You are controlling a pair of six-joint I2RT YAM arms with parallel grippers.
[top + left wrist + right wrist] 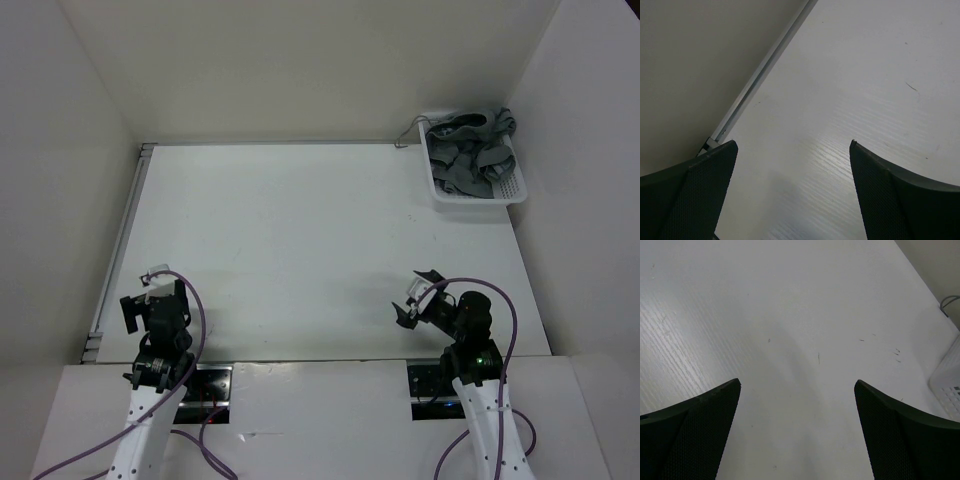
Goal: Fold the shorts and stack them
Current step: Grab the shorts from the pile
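Grey shorts (468, 160) lie crumpled in a heap inside a white mesh basket (480, 196) at the far right corner of the table. A thin drawstring (409, 133) hangs over the basket's back left edge. My left gripper (155, 296) is open and empty at the near left of the table, jaws wide apart in its wrist view (792, 150). My right gripper (420, 295) is open and empty at the near right, far short of the basket; its wrist view (797, 387) shows only bare table between the jaws.
A metal rail (120, 245) runs along the table's left edge, also in the left wrist view (762, 70). White walls enclose the table on the left, back and right. A corner of the basket (949, 377) shows at the right wrist view's edge.
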